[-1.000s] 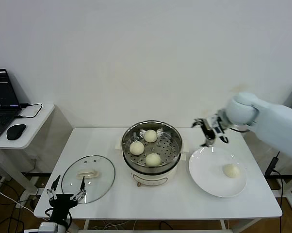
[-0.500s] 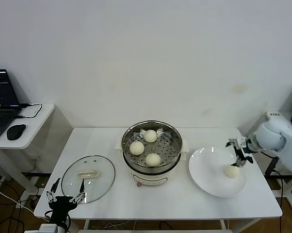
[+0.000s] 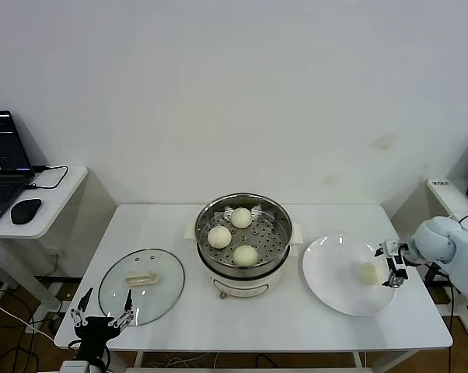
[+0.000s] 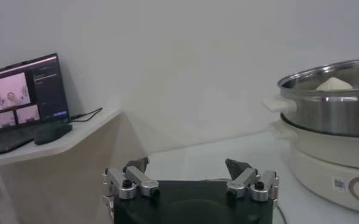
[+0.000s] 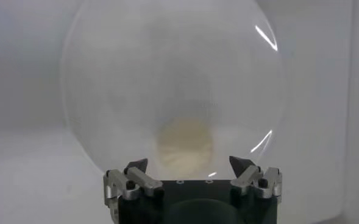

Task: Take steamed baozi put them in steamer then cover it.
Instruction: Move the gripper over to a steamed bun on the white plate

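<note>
We see a white table [image 3: 179, 318] with the steamer [image 3: 243, 242] standing near the middle of its far edge, a shiny steel basket on a cream-white pot base. Three steamed baozi [image 3: 245, 255] lie on its perforated floor, apart from one another: one toward the far rim, one toward the left rim, one toward the near rim. A fourth bun [image 3: 367, 272] lies alone on the flat white plate [image 3: 327, 287] at the table's right end, toward the plate's right edge. The cover [image 3: 141, 285] lies flat near the table's near left corner, its cream handle up, well apart from the steamer. Our right gripper [image 3: 395, 266] hangs at the plate's right edge, just beside the fourth bun, with its jaws spread wide and nothing between them; in the right wrist view that gripper [image 5: 192, 168] faces the bun [image 5: 184, 142] straight ahead on the plate [image 5: 106, 79], and we cannot tell whether a fingertip touches the dough. Our left gripper [image 3: 100, 320] waits well above the table's near left corner, jaws likewise wide and empty; from the left wrist view it [image 4: 189, 176] looks along the tabletop toward the steamer [image 4: 334, 115]. A laptop [image 3: 2, 163] and a mouse [image 3: 26, 210] sit on a side desk [image 3: 59, 194] off the left end.
</note>
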You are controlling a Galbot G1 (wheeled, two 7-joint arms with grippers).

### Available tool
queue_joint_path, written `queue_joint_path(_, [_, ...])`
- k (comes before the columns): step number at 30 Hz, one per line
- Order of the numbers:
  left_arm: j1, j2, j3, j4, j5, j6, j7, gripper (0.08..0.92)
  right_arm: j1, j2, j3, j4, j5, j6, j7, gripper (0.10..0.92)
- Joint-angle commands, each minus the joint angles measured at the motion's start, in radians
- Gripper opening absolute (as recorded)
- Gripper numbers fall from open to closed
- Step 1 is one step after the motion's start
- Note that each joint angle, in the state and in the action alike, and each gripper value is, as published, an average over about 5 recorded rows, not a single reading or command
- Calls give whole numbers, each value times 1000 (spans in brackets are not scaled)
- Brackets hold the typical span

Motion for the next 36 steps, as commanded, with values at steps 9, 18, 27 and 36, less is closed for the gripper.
queue_joint_path(9, [-5,-3,1,3,0,0,-1,823,-46,79,40,-79,-48,-7,15,822])
queue_joint_path(18, [-7,-4,2,6,0,0,0,823,-35,101,43,-111,-61,-9,16,789])
queue_joint_path(27, [-6,-6,2,3,0,0,-1,823,-19,122,38,-137,-72,-12,9,737])
queue_joint_path(36, [0,-5,-2,-3,0,0,-1,823,1,111,26,-123,-60,-14,-12,642])
